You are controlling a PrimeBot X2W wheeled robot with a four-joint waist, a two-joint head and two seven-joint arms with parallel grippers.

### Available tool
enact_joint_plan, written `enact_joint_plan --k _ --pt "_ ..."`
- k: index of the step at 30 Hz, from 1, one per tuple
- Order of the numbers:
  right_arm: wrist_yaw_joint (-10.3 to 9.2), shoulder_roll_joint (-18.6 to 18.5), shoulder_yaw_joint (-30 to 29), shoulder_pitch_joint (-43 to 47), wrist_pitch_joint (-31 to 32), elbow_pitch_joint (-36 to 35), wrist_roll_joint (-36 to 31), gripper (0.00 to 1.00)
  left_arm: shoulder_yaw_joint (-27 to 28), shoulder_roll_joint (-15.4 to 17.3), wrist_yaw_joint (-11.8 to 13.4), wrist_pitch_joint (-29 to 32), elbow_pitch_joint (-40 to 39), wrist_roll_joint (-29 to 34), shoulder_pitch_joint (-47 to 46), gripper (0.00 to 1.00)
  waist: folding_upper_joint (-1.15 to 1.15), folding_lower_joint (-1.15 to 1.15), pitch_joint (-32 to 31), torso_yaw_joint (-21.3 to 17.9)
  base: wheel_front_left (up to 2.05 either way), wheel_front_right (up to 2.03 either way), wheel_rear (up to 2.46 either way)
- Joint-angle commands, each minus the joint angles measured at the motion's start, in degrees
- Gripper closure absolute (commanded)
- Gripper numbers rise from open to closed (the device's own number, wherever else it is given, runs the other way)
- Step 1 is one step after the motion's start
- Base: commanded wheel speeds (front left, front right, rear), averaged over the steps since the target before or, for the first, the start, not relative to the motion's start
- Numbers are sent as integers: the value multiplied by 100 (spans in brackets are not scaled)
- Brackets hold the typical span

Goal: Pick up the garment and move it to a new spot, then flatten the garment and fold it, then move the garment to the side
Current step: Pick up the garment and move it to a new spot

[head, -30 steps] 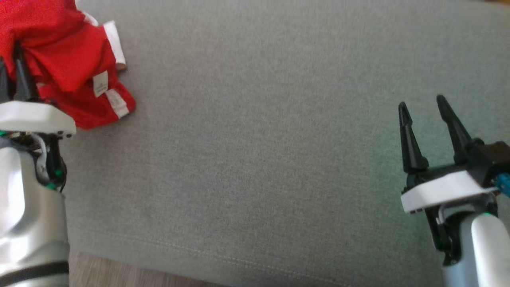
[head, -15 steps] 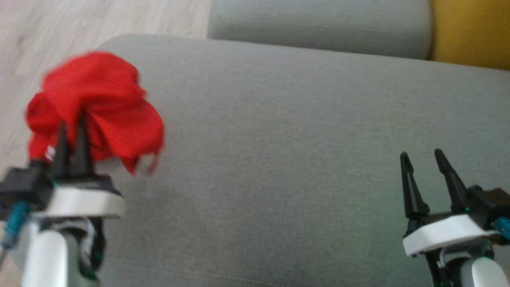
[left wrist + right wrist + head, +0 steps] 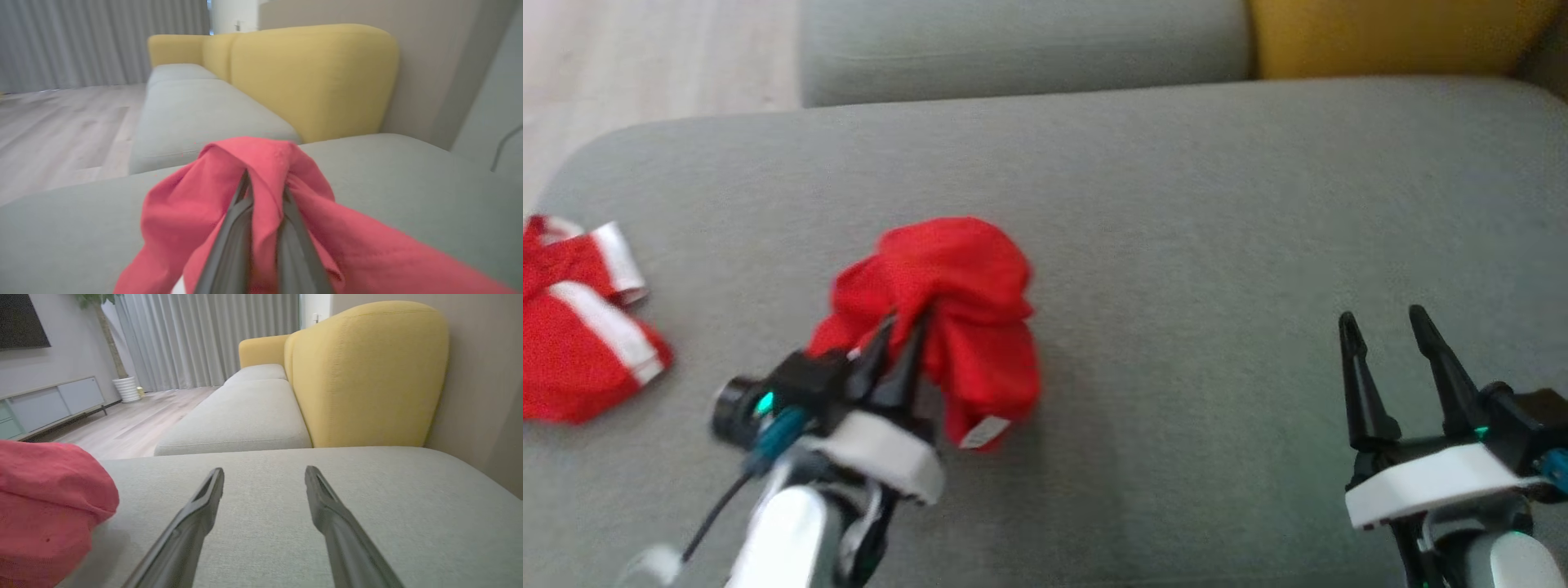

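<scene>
From the head, we see our left pincer (image 3: 905, 320) clamped on the bunched red garment (image 3: 968, 302), left of centre on the grey sofa cushion (image 3: 1217, 212). A second red piece (image 3: 580, 351) lies further left. Our right pincer (image 3: 1380, 314) gapes wide, empty; its wrist view adds curtains (image 3: 204, 335).

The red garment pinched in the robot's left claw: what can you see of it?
The bunched red garment is soft, matte cloth, gathered into a rumpled ball with deep folds. A small white tag shows at its lower edge. The left gripper is shut on a fold, cloth draping down both sides of its fingers. It hangs over the grey sofa cushion, left of centre; whether its lower folds rest on it is unclear.
</scene>
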Motion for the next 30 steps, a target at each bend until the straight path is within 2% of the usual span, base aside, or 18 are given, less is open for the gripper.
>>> enact_joint_plan --k 1,10,18,19,20,26,30 --pt "-5 -32 177 -318 -16 -227 52 0 -24 -33 -48 -89 -4 -6 -643 100 0 0 306 -506 0 0 0" --pt "-5 -32 246 -596 -146 -150 182 0 -1223 -85 -217 -230 1757 -17 -1907 100 0 0 959 -1368 0 0 0" --pt "-5 -32 338 -757 -310 31 270 0 -2014 -88 -276 -281 3021 -543 -2437 100 0 0 1170 -1622 0 0 0" --pt "-5 -32 334 -764 -328 55 273 0 -2079 -88 -266 -327 3109 -611 -2477 62 0 0 1170 -1623 0 0 0" --pt "-5 -32 326 -766 -344 77 278 0 -2143 -88 -254 -369 3184 -669 -2509 2 0 0 1164 -1611 0 0 0" --pt "-5 -31 281 -755 -392 192 270 0 -2407 -89 -106 -709 3354 -983 -2566 0 0 0 961 -1343 0 0 0" --pt "-5 -31 294 -719 -335 225 177 0 -2368 -89 29 -851 3271 -1247 -2409 0 0 0 697 -1060 0 0 0"
